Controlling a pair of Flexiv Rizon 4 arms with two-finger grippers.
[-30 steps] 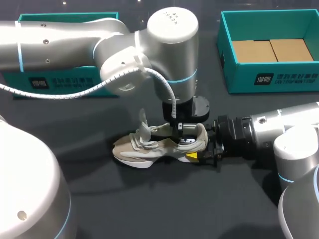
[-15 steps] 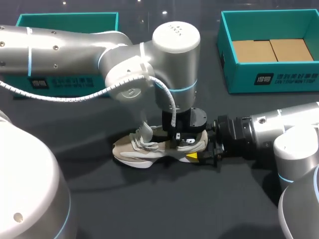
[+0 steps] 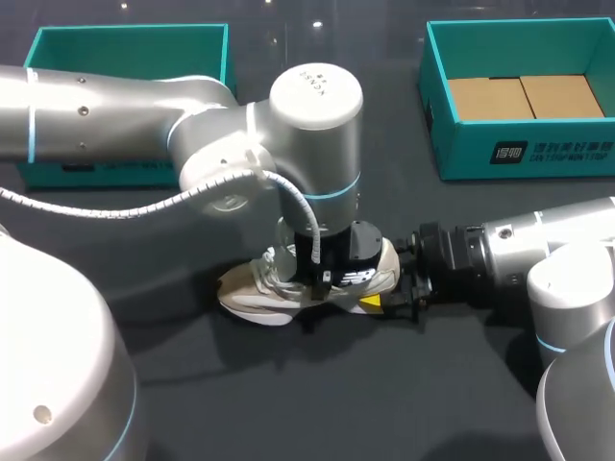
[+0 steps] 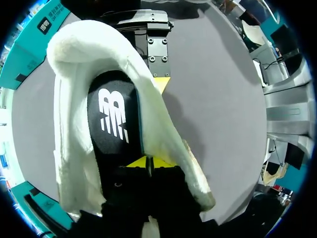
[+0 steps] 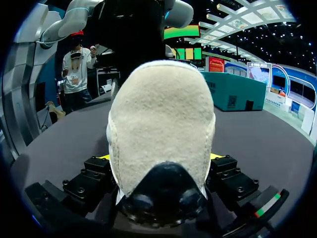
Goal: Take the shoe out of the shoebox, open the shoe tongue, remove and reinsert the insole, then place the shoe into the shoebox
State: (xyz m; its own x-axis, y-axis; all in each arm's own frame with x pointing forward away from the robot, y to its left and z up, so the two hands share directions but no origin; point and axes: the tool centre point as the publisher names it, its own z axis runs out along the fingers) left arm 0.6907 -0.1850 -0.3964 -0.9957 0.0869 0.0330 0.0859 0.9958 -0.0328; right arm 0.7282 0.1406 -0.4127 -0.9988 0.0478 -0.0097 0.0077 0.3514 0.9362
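A beige sneaker lies on its sole on the dark table, toe to the left. My right gripper comes in from the right and is shut on its heel, with a finger against each side. From above, my left gripper is down inside the shoe's opening. Its yellow tips are pressed together on the black insole, close to the padded collar. In the head view the left wrist hides part of the tongue and most of the opening.
A teal shoebox with brown cardboard on its floor stands at the back right. A second teal box sits at the back left, partly behind my left arm. Dark table surface lies in front of the shoe.
My left arm has come down and shifted a little left, lowering its gripper from above the heel into the shoe. The raised tongue is now partly hidden. The right arm and shoe have stayed put.
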